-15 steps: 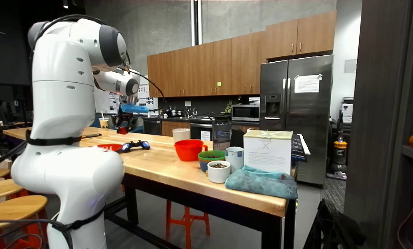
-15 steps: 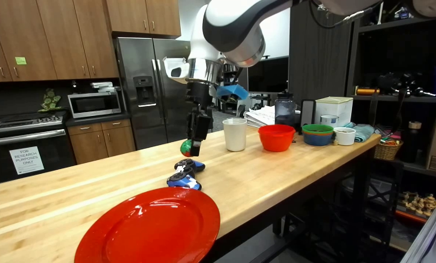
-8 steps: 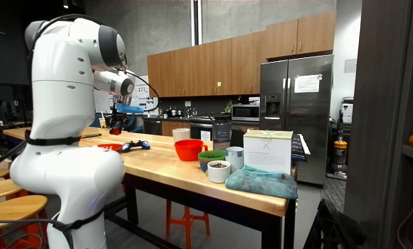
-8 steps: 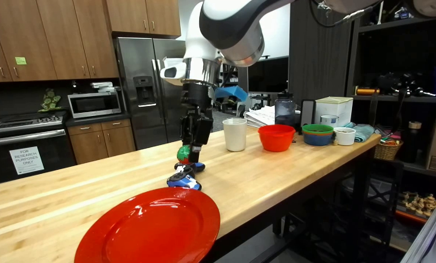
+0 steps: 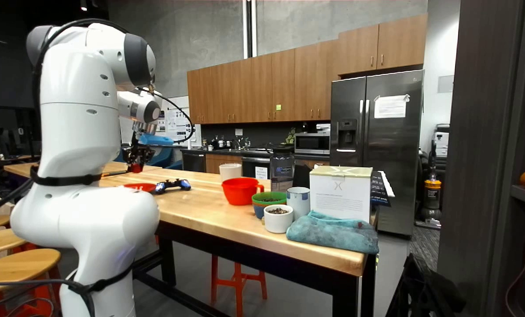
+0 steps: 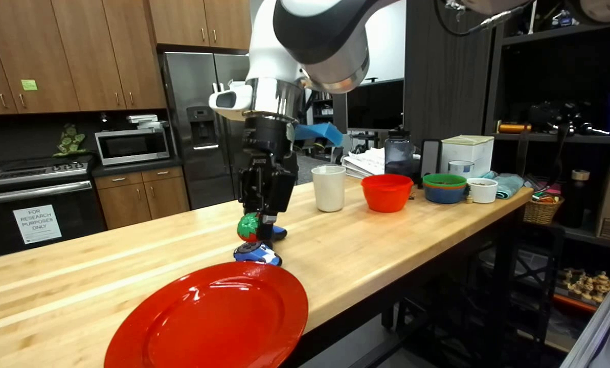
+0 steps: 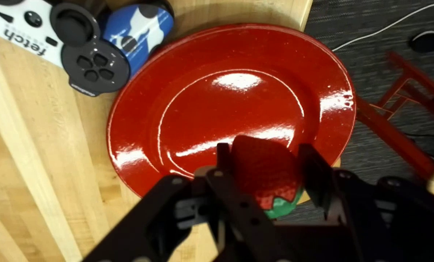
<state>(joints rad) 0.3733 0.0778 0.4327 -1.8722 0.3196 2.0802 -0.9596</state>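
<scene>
My gripper (image 7: 265,160) is shut on a toy strawberry (image 7: 266,169), red with a green leafy top, held between its two fingers. In an exterior view the strawberry (image 6: 248,227) hangs under the gripper (image 6: 264,232), above the table. In an exterior view the gripper (image 5: 138,156) and the red of the strawberry (image 5: 135,168) show beside the arm. A red plate (image 7: 217,105) lies beneath and ahead in the wrist view; it fills the foreground in an exterior view (image 6: 207,317). A blue, white and black game controller (image 7: 93,69) lies beside the plate; the gripper partly hides it in an exterior view (image 6: 257,253).
A whitish cup (image 6: 329,189), a red bowl with a handle (image 5: 240,191), stacked bowls (image 6: 444,189), a small white cup (image 5: 278,219), a dark bottle (image 6: 399,153), a white box (image 5: 340,193) and a teal towel (image 5: 332,233) stand farther along the wooden table (image 6: 345,271).
The gripper has carried the strawberry toward the plate, leftward in both exterior views and lower in the view with the plate in front. It now covers part of the controller there.
</scene>
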